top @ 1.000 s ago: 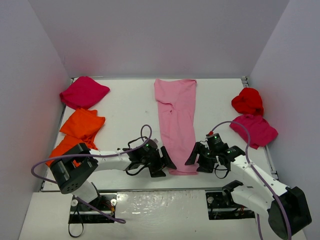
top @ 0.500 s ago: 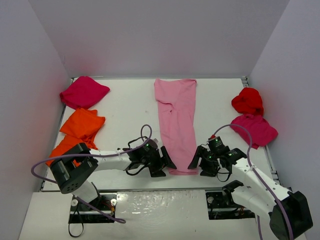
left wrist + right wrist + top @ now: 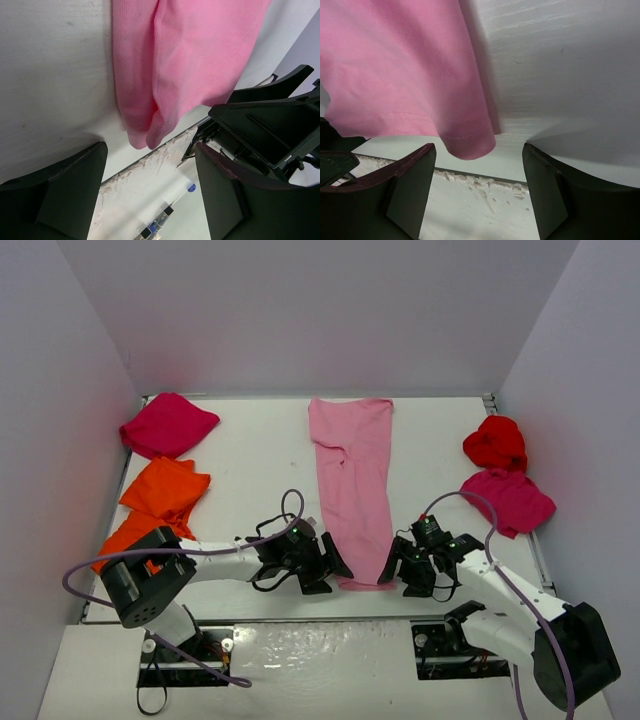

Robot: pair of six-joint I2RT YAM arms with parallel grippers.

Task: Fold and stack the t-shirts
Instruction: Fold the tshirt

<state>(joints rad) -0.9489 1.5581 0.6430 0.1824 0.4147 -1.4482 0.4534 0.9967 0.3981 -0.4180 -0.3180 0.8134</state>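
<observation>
A light pink t-shirt (image 3: pixel 352 480), folded into a long strip, lies down the middle of the table with its hem at the near edge. My left gripper (image 3: pixel 330 575) stands open just left of the hem's near corner. My right gripper (image 3: pixel 398 575) stands open just right of it. In the left wrist view the pink cloth's (image 3: pixel 190 60) corner hangs just ahead of the open gripper (image 3: pixel 150 165), with the right gripper (image 3: pixel 270 120) beyond it. In the right wrist view the hem (image 3: pixel 467 137) sits just ahead of the open gripper (image 3: pixel 479 160). Neither gripper holds any cloth.
A magenta shirt (image 3: pixel 167 424) and two orange shirts (image 3: pixel 165 490) (image 3: pixel 125 532) lie crumpled on the left. A red shirt (image 3: pixel 495 440) and another magenta one (image 3: pixel 515 500) lie on the right. The table's near edge (image 3: pixel 340 592) runs just under both grippers.
My right gripper has moved down and slightly nearer, closing in on the pink shirt's near right corner. The left gripper and all shirts have stayed put.
</observation>
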